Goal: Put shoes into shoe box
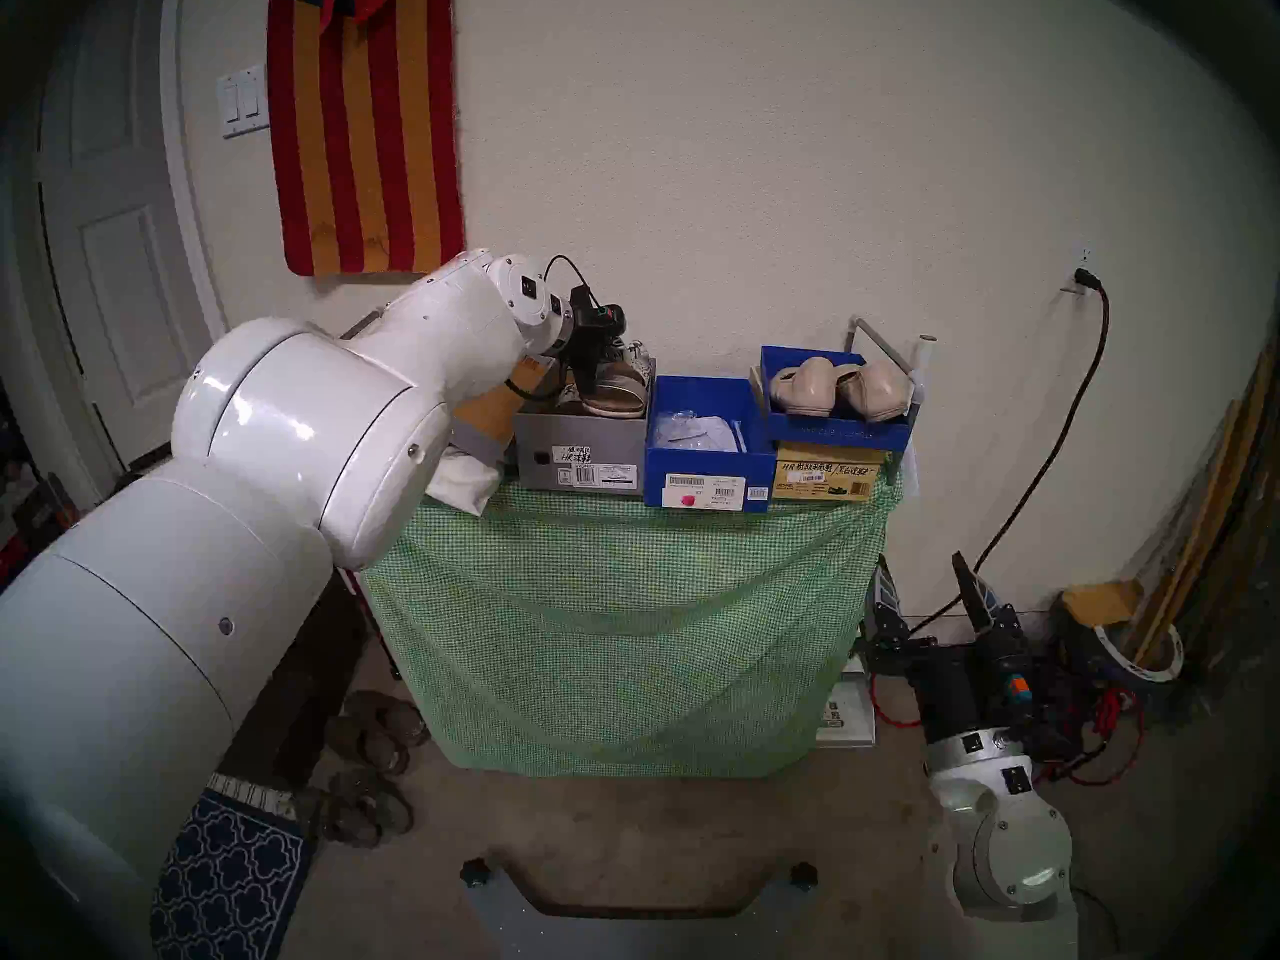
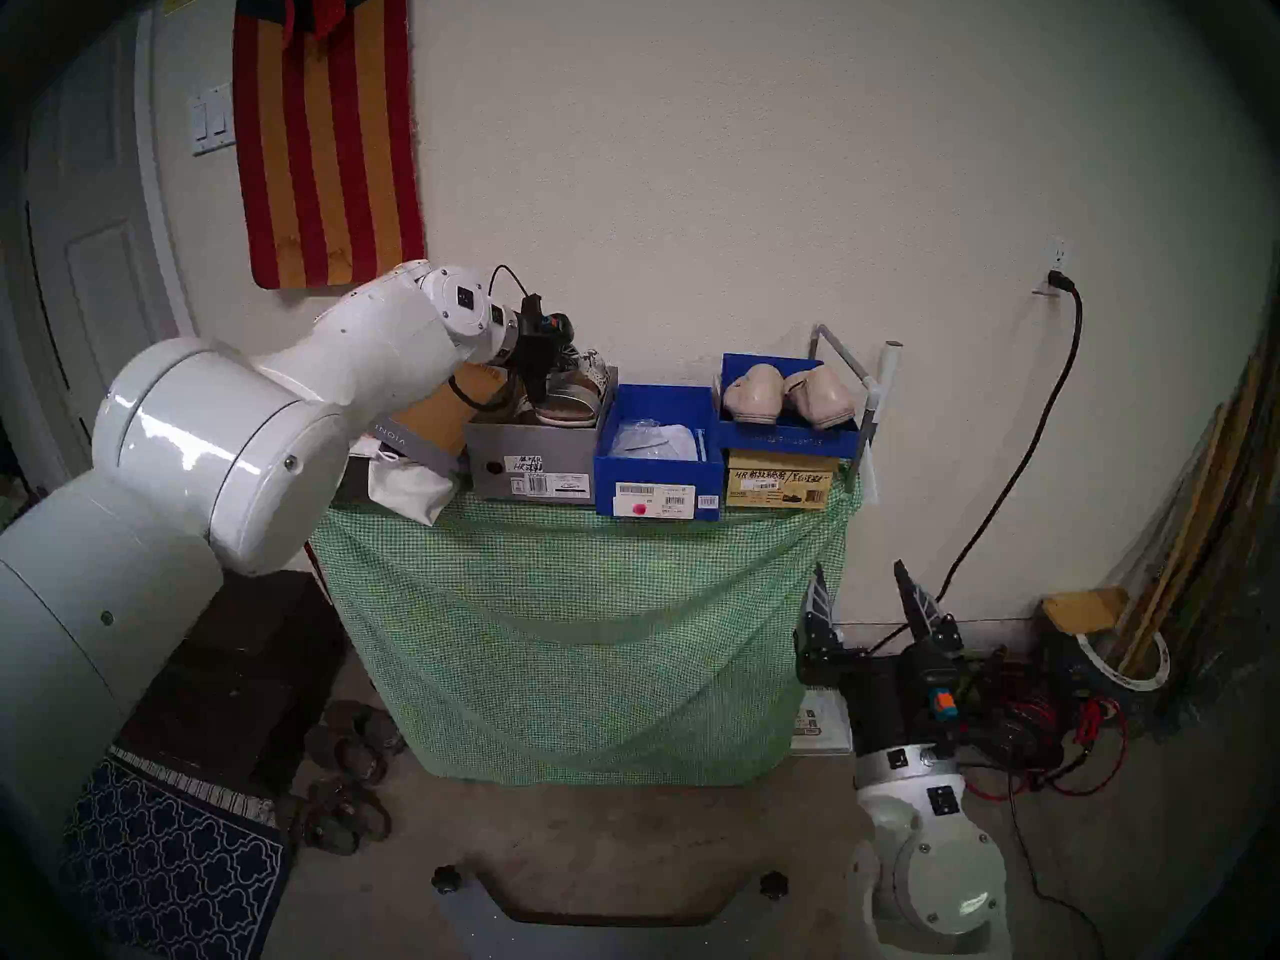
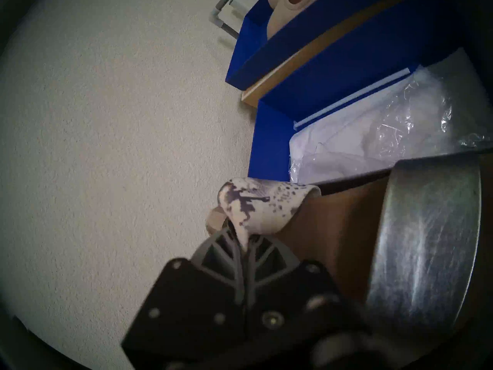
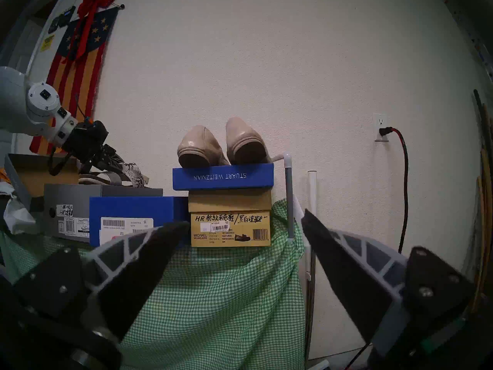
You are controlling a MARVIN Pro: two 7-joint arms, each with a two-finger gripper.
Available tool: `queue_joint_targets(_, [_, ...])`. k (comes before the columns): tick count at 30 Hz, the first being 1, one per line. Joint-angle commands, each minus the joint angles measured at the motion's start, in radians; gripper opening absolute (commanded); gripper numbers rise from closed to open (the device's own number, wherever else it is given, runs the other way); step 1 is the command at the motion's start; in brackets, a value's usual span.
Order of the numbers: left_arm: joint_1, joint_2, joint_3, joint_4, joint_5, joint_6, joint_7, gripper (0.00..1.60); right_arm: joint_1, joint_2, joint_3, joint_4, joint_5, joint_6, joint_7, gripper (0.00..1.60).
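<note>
Sandals point(image 1: 609, 380) with snake-print and metallic straps sit at the top of the open grey box point(image 1: 582, 453) at the left end of the green-covered table point(image 1: 623, 591), soles poking above its rim rather than lying flat inside. The left gripper point(image 3: 244, 244) has its fingers pressed together on the snake-print strap point(image 3: 256, 206) of one sandal, pinching it just over that box, so this pair looks to be partway in: one shoe appears settled, the other is held and not yet released.

Beige flats point(image 1: 841, 390) rest on an upturned blue lid point(image 1: 831, 432) that sits on a tan box point(image 1: 824, 477) at the right end of the table, heels toward the robot, untouched. Between the two stands an open blue box point(image 1: 706, 467) holding only white wrapping and clear plastic point(image 1: 692, 429); judging by the matching blue lid, this is probably where the flats belong.

The right gripper point(image 1: 928, 605) waits low beside the table's right corner, fingers spread wide and holding nothing.

By my reading the job is under halfway: the sandal needs letting go and seating, and the flats remain entirely to be packed.
</note>
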Motion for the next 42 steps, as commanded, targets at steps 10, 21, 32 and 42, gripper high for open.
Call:
queue_joint_targets(10, [0.001,0.003,0.010,-0.002,0.019,0.022,0.033,0.00,0.003,-0.003,-0.001,-0.003,-0.001,0.001,0.001,1.60])
queue_joint_targets(21, [0.062,-0.024,0.016,0.007,0.029,0.027,0.059,0.00,0.003,-0.004,0.000,-0.003,-0.001,0.000,0.003,1.60])
queue_joint_targets(32, [0.062,-0.031,0.027,0.002,0.043,0.039,0.068,0.00,0.004,-0.006,0.001,-0.003,-0.001,0.000,0.006,1.60])
queue_joint_targets(42, [0.035,-0.017,0.040,-0.006,0.060,0.057,0.089,0.00,0.004,-0.006,0.002,-0.003,-0.001,0.000,0.008,1.60])
